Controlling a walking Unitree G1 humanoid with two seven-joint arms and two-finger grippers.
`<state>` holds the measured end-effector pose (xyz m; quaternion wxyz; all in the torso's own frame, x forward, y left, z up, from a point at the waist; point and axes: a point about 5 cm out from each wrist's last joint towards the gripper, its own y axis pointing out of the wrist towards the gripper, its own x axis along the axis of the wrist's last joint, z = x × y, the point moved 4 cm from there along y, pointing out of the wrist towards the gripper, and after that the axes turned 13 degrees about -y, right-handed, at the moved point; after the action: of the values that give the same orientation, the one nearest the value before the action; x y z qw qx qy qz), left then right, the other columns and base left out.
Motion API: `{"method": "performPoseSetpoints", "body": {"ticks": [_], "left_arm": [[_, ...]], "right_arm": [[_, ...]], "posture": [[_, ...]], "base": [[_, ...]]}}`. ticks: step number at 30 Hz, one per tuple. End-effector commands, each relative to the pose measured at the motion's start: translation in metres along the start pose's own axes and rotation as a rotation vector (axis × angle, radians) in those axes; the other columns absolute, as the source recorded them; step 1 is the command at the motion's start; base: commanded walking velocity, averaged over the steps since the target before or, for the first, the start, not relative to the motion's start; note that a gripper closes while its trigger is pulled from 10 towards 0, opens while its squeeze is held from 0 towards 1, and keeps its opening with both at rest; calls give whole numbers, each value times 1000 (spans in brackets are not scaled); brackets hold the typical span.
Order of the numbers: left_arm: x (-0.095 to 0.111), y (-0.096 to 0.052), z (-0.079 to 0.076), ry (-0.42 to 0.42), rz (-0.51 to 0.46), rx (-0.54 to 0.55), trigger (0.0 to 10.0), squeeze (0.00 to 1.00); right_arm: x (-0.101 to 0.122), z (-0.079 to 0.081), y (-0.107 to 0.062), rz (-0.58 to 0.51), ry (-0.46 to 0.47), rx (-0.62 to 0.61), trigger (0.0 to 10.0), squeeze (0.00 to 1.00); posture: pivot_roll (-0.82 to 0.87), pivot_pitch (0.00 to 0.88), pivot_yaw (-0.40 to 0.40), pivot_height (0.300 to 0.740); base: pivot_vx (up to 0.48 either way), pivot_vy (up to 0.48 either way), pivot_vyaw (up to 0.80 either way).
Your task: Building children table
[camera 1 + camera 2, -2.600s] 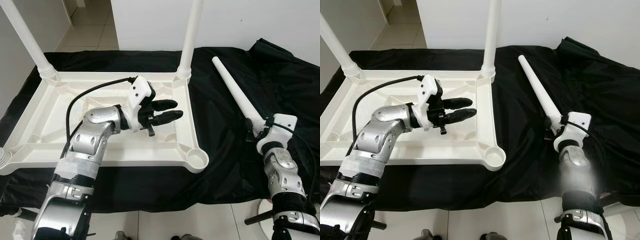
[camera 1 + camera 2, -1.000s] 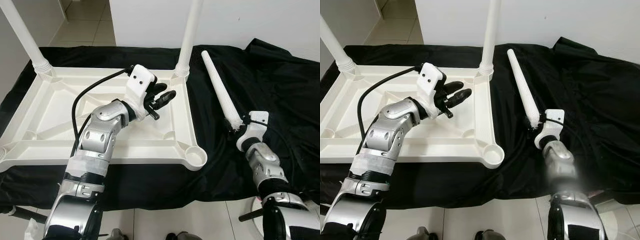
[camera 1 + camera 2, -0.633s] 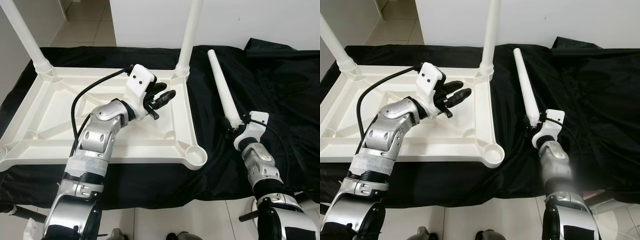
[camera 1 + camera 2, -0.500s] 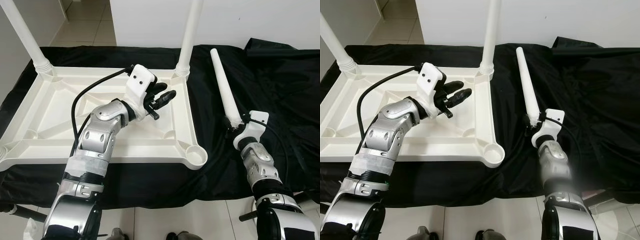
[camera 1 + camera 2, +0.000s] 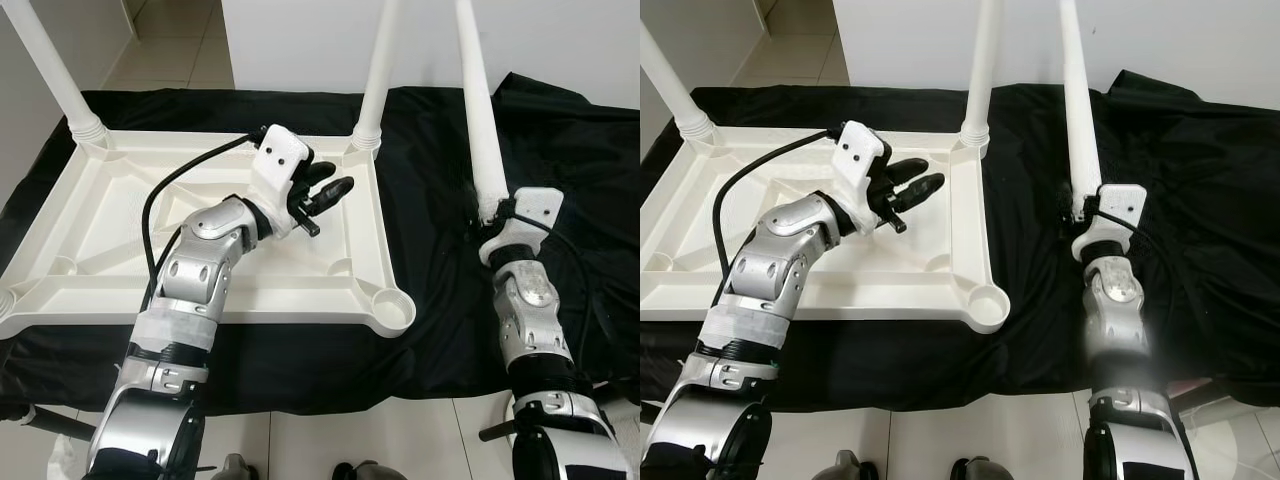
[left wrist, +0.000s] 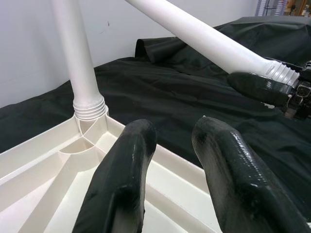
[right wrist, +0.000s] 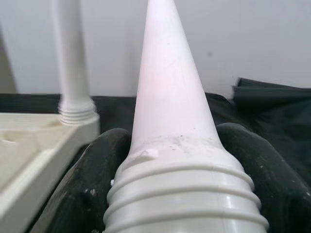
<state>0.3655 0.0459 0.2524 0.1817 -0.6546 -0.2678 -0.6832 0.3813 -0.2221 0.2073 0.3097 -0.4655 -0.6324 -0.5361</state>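
Upturned white table top [image 5: 90, 240] on the black cloth [image 5: 430, 250]. Fitted legs stand at the far right corner [image 5: 378, 70] and far left corner [image 5: 50, 70], blocking approach there. The near right socket [image 5: 394, 312] is open from above. A loose leg [image 5: 478, 110], clamped in the right gripper [image 5: 497, 215], rises beside it. The left gripper [image 5: 330, 188], jaws slightly apart, apparently hovers above the tray's interior.
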Motion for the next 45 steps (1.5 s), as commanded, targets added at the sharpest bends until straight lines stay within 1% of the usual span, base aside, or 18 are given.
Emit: {"method": "performPoseSetpoints", "body": {"ticks": [1,8,9,10,13,15,18,19,21,22,23,24,32,33,36,37,38,45], "left_arm": [[4,1,7,0,-26,59,10000,0],[10,0,4,-43,-53,15,10000,0],[11,0,3,-65,-58,-9,10000,110],[14,-2,0,-93,-70,-46,10000,1000],[17,-3,-2,-108,-79,-74,10000,1000],[25,-7,-5,-124,-103,-126,10000,1000],[27,-8,-5,-122,-105,-127,10000,1000],[30,-8,-3,-105,-103,-121,10000,1000],[31,-9,-3,-101,-100,-124,10000,1000],[33,-9,-3,-102,-105,-133,10000,271],[33,-9,-3,-102,-105,-133,10000,271],[36,-10,-4,-110,-115,-142,10000,0],[57,-19,-10,-254,-193,-242,10000,0],[64,-22,-11,-303,-218,-278,10000,0],[66,-22,-12,-323,-228,-289,10000,0],[71,-24,-14,-389,-242,-339,10000,0],[71,-24,-15,-405,-238,-354,10000,0],[60,-19,-22,-420,-161,-384,10000,0]], "right_arm": [[9,-5,-3,-55,16,-30,10000,0],[42,0,0,-204,-10,-28,10000,0],[51,1,1,-243,-13,-19,10000,0],[64,4,3,-293,-4,-4,10000,0],[77,6,5,-337,2,10,10000,0],[100,9,11,-408,11,27,10000,0],[106,10,13,-428,15,31,10000,0],[122,11,16,-480,8,33,10000,0],[129,11,18,-503,4,34,10000,0],[136,11,19,-525,7,36,10000,0],[136,11,19,-525,7,36,10000,0],[141,11,20,-541,10,37,10000,0],[138,23,16,-534,-11,114,10000,0],[130,31,12,-508,-15,160,10000,0],[126,35,10,-497,-17,180,10000,0],[116,47,4,-470,-24,239,10000,0],[112,51,2,-461,-32,262,10000,0],[97,76,-12,-423,-60,402,10000,0]], "posture": [[-66,72,-16,740],[-69,71,-10,740],[-69,71,-10,740],[-69,73,-9,740],[-69,73,-9,740],[-67,79,-2,740],[-67,79,-2,740],[-65,82,3,740],[-65,82,3,740],[-65,82,3,740],[-65,82,3,740],[-63,85,4,740],[-55,89,3,740],[-54,90,4,740],[-54,91,4,740],[-55,93,7,740],[-55,93,7,740],[-60,94,15,740]], "base": [[0,0,0],[0,0,0],[0,0,0],[0,0,0],[0,0,0],[0,0,0],[0,0,0],[0,0,0],[0,0,0],[0,0,0],[0,0,0],[0,0,0],[0,0,0],[0,0,0],[0,0,0],[0,0,0],[0,0,0],[0,0,0]]}}
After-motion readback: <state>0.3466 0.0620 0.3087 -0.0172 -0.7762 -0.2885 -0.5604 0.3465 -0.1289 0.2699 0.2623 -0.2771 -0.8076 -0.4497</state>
